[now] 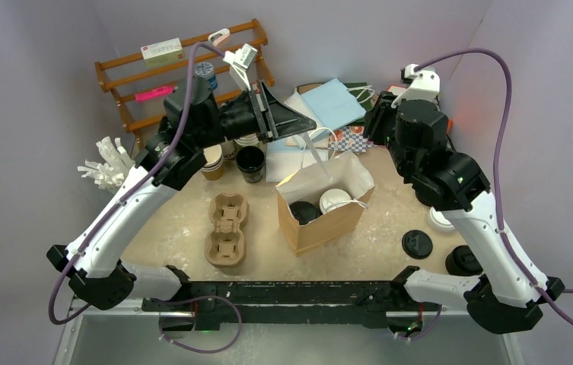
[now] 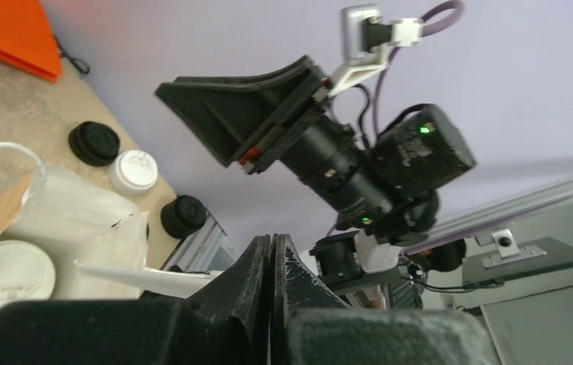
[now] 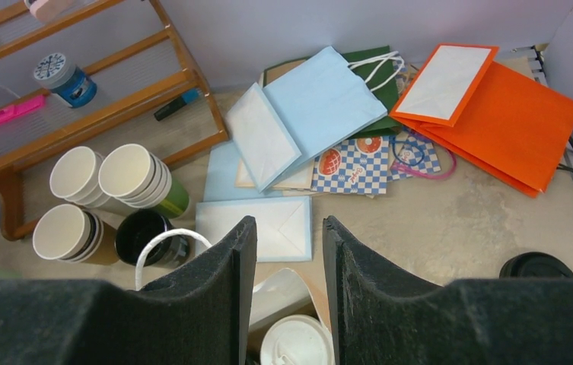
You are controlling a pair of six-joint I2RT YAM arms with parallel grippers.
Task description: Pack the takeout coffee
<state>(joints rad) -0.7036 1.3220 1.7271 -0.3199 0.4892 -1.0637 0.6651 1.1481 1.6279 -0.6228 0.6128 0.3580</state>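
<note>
Nearest, at the lower right of the top view, a white lid [image 1: 440, 219] sits half hidden behind the right arm [image 1: 488, 228]. At centre the paper bag [image 1: 321, 226] stands open with two lidded cups [image 1: 335, 199] upright inside. Behind and to the right of its mouth the right gripper [image 3: 288, 228] hovers, jaws apart and empty. Over the bag the left gripper [image 2: 273, 243] is closed, seemingly pinching a white straw [image 1: 312, 150], though that is hard to confirm. For the next cup, grip below the lid, lower it straight down, and keep the bag mouth held open.

The left arm [image 1: 127, 209] rises from its base and bends across toward the middle; the left fingers [image 2: 256, 266] are pressed flat together; the right arm [image 1: 488, 228] bends inward likewise; the right fingers [image 3: 222, 266] stand parted, a clear gap between them.
</note>
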